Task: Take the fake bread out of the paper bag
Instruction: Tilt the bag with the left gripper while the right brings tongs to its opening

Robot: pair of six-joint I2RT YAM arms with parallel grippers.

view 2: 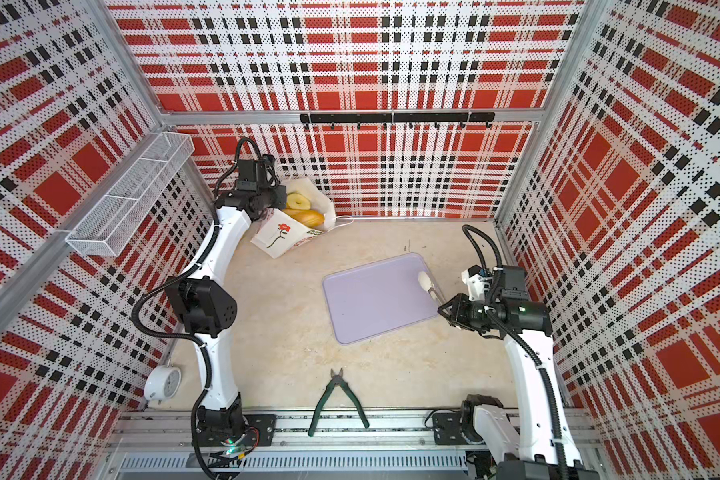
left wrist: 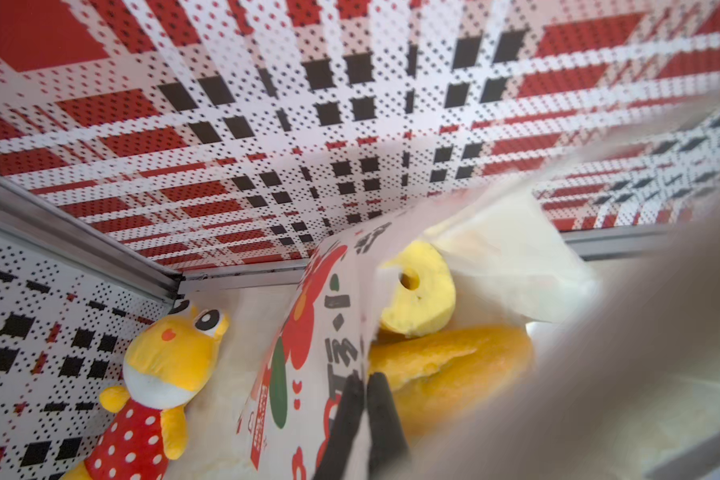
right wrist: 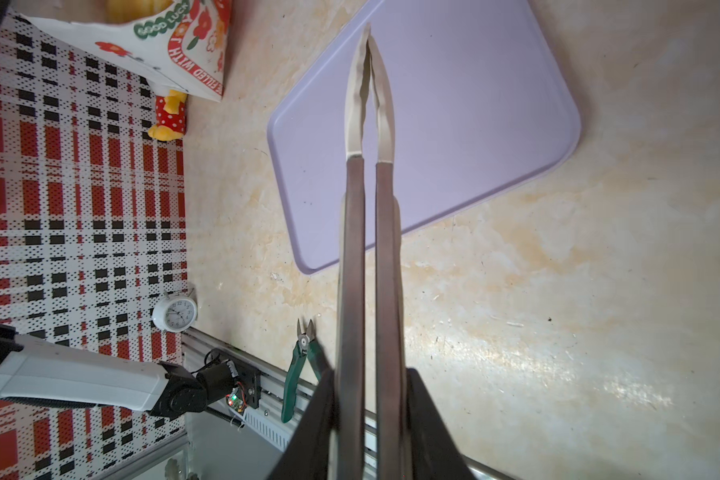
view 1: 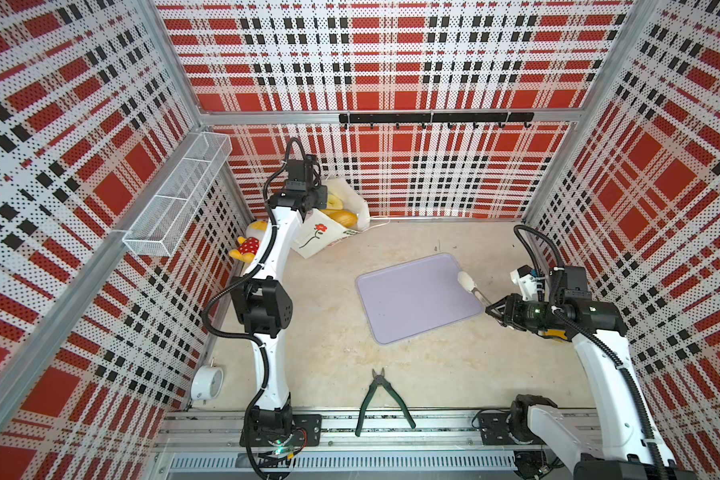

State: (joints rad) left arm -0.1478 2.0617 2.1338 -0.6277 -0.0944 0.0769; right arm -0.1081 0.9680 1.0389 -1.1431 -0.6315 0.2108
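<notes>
The left gripper (left wrist: 363, 386) pinches the paper bag (view 1: 316, 237) by its rim at the far left corner of the counter (view 1: 329, 332); the fake bread (view 1: 344, 217) lies inside. The right gripper (right wrist: 371, 374) clasps tongs (right wrist: 352, 249) over the tray (view 1: 408, 316).

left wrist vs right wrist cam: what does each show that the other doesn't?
Left wrist only: left gripper pinched shut on the bag edge, with ring and loaf plainly inside.
Right wrist only: right gripper clamping tongs over the tray, plus clock and cutters.
Both: bag and doll; right wrist catches just a yellow sliver of bread in the bag mouth.
</notes>
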